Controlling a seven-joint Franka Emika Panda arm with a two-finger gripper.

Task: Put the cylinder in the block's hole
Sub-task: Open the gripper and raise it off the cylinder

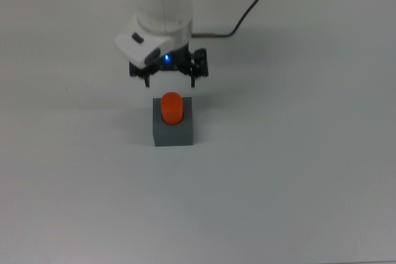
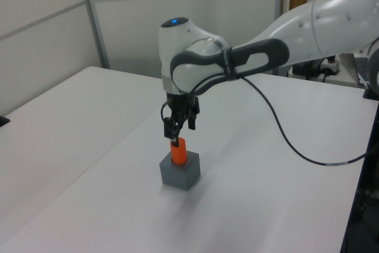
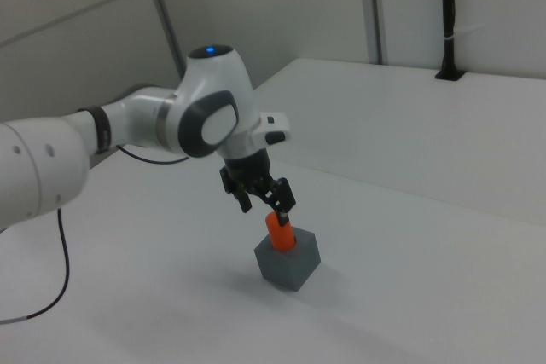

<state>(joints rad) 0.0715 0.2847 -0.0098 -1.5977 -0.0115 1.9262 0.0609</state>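
**One cylinder seated, gripper clear above**

Hovering with fingers spread apart and holding nothing: gripper (image 1: 169, 80), (image 2: 178, 127), (image 3: 264, 199). Standing upright just below it, long axis vertical, lower end sunk in the hole of the block (image 1: 172, 131), rounded top poking out: cylinder (image 1: 171, 108), (image 2: 179, 151), (image 3: 280, 233). Touching neither finger. Judging the insertion done, needing only a straight lift away from here.

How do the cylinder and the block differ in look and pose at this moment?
The cylinder is bright orange with a rounded top; the block is dark grey and square-edged. The cylinder is narrower than the block. The cylinder stands upright in the block's top, sticking out above it; the block rests on the table. Both look matte, and the open claw touches neither.
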